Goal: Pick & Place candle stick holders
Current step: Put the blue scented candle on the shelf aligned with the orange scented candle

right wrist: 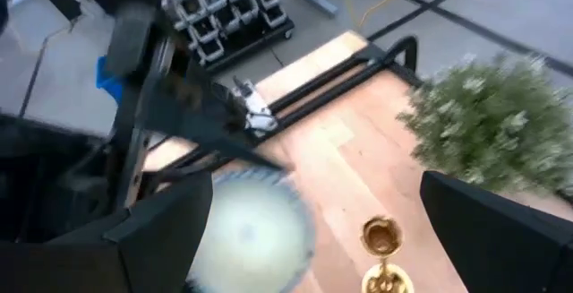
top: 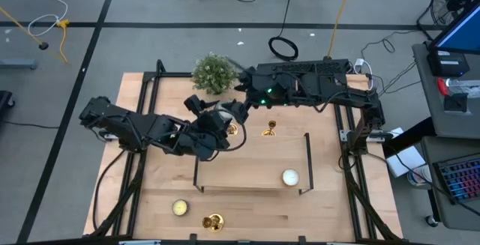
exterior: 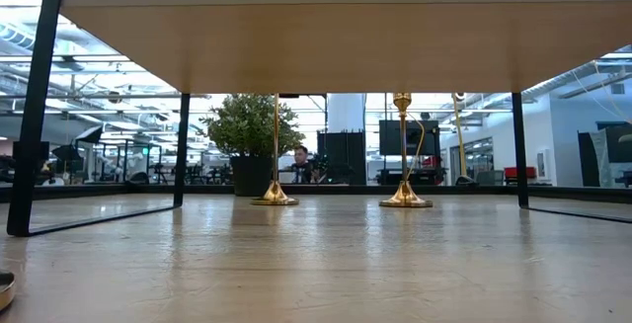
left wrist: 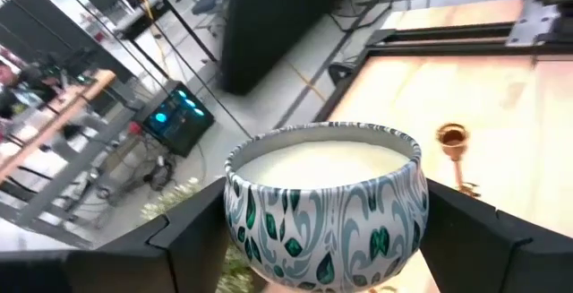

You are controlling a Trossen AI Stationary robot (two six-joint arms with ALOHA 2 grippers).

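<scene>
High view: two gold candle stick holders [top: 269, 131] stand near the bench's [top: 247, 215] far edge, a third [top: 213, 221] stands at its near edge.

Low view: both upright, top-heavy, slippery; grip the thin stem.

Left wrist: left pincer [left wrist: 324, 239] clamps a patterned candle tin [left wrist: 324, 199].

Right wrist: right pincer [right wrist: 313, 239] gapes wide, empty, above a holder.

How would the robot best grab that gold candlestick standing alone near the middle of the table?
Probably by its thin stem, coming from above. The candle stick holder stands upright on a wide flared base, with a small cup on top, and the stem fits between two fingers. The right gripper is near the other standing holder; the left gripper holds a patterned candle tin.
</scene>
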